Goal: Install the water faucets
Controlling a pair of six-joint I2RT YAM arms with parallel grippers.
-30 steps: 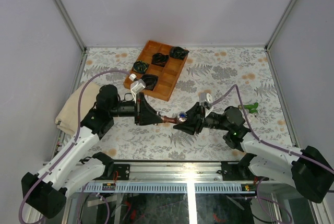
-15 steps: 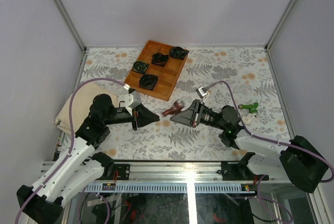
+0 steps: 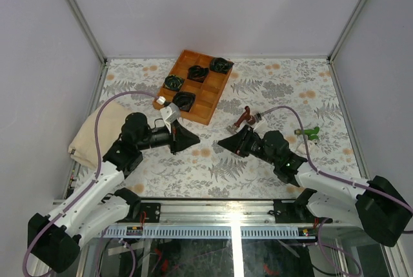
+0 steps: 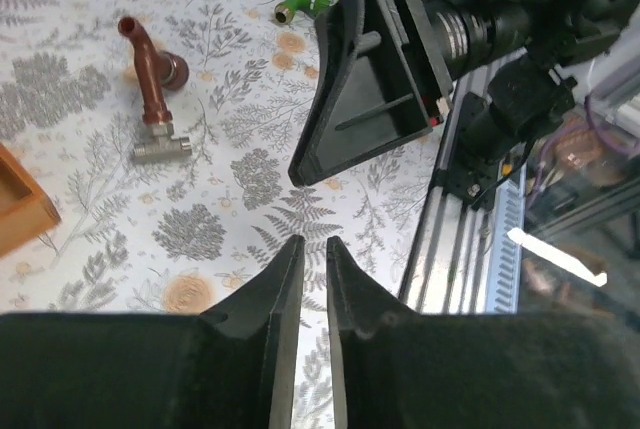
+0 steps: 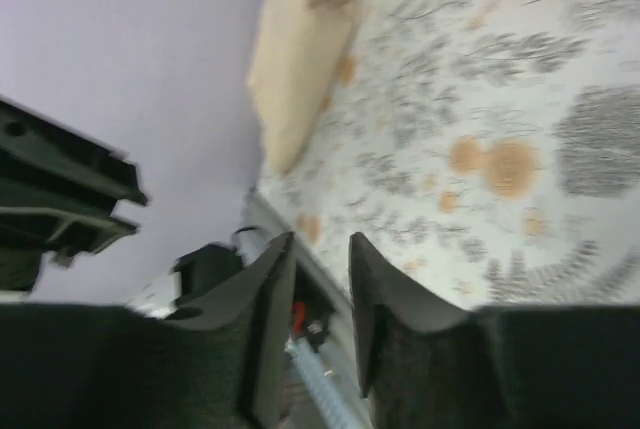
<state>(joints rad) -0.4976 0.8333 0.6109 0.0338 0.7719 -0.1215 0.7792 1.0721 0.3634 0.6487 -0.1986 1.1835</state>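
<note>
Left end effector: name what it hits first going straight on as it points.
Probably the right end effector, tip facing the left end effector across a gap; relative height unclear. The red-brown faucet lies off that line.

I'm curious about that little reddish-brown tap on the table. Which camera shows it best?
The left wrist view: the red-brown faucet lies close and whole, its silvery threaded end visible. The top view shows the faucet only small. The right wrist view misses it.

Two faucets (image 3: 243,119), four coiled bundles (image 3: 184,101), one tray (image 3: 213,93)
</note>
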